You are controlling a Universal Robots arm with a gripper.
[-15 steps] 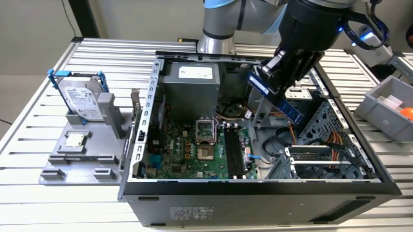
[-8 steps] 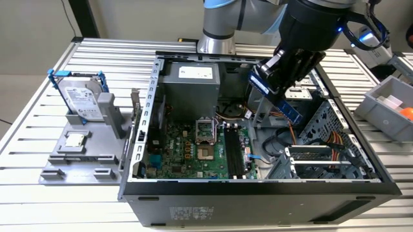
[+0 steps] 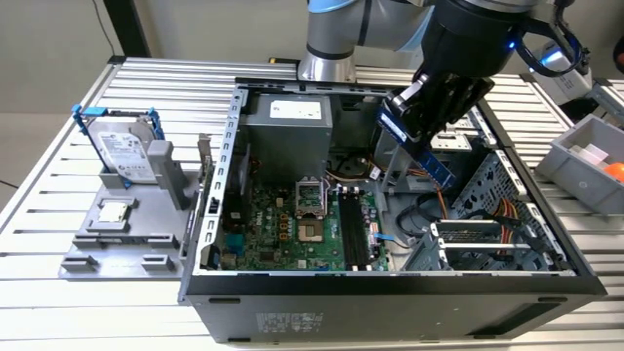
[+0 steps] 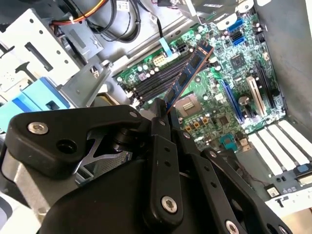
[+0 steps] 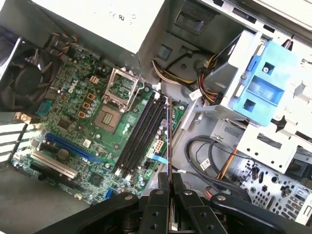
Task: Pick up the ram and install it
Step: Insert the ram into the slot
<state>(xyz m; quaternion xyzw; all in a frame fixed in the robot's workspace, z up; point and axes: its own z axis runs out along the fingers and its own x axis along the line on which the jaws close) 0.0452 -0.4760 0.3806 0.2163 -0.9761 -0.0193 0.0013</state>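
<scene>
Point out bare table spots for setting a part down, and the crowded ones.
Bare slatted table: in front of the grey fixture at the exterior view's lower left, and behind the hard drive. A narrower strip lies between the computer case and the grey bin. Crowded: inside the case, where the tool holds the ram.

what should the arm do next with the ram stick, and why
Probably lower it toward the black memory slots: the gripper holds the ram above the motherboard, not yet seated, and in the first wrist view its edge runs roughly along the slots.
</scene>
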